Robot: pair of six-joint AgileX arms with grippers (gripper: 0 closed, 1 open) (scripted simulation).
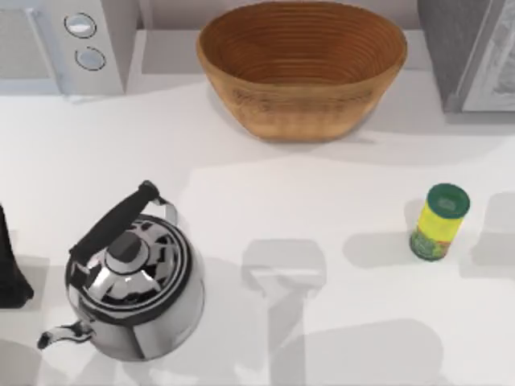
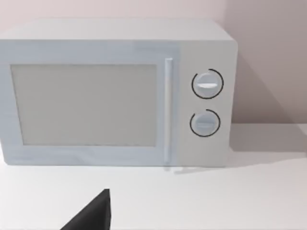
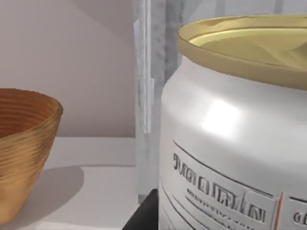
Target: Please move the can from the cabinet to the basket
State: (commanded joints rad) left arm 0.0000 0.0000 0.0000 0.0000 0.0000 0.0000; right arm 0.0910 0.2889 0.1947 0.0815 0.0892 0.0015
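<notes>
We are holding our right wrist camera close against the upright can (image 3: 230,143) by the cabinet (image 1: 471,52), far right. Basket (image 1: 302,68) is lying to its left. We cannot tell either gripper's finger state.

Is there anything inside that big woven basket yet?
No, in the top view the basket shows only its bare ribbed inside, with no can in it.

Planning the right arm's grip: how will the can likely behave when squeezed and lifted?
The can has a smooth, glossy silver wall, so it may slip under a light grip. It looks like thin metal and could dent if squeezed hard. Its round body would probably roll if it tipped over.
</notes>
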